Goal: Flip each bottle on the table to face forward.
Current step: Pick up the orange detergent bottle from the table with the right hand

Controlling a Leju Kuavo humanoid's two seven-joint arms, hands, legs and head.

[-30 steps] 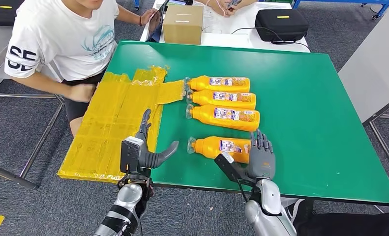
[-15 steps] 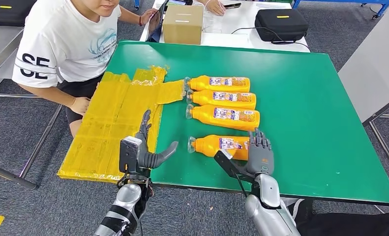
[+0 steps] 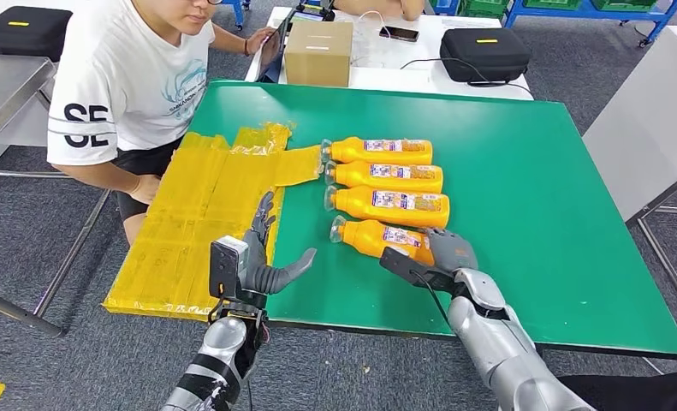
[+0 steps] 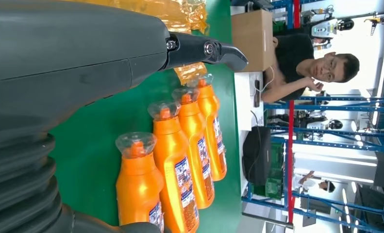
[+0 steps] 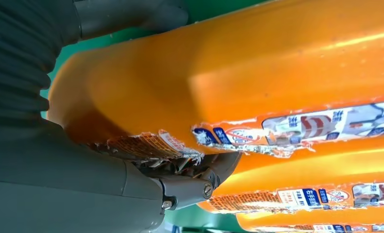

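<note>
Here, surface (image 3: 531, 171): green, with four orange bottles lying on their sides in a row, caps toward the yellow sheet (image 3: 202, 214).
Near bottle (image 3: 382, 240): closest to the robot, angled so its cap sits close to the third bottle (image 3: 390, 205); label faces up, its base end is under the right robot hand.
Other bottles: second (image 3: 386, 176) and far (image 3: 379, 151), parallel, just beside each other, labels up.
Right robot hand (image 3: 448, 255): wrapped over the base end of the near bottle, fingers curled around its far side, thumb against its near side; the right wrist view shows the orange body pressed into the palm.
Left robot hand (image 3: 262, 257): empty, fingers spread, thumb out, hovering over the near edge of the surface beside the yellow sheet, well apart from the bottles.
Person (image 3: 129, 77): seated at the surface's left side, white shirt.
Box (image 3: 317, 51): cardboard, beyond the far edge.
</note>
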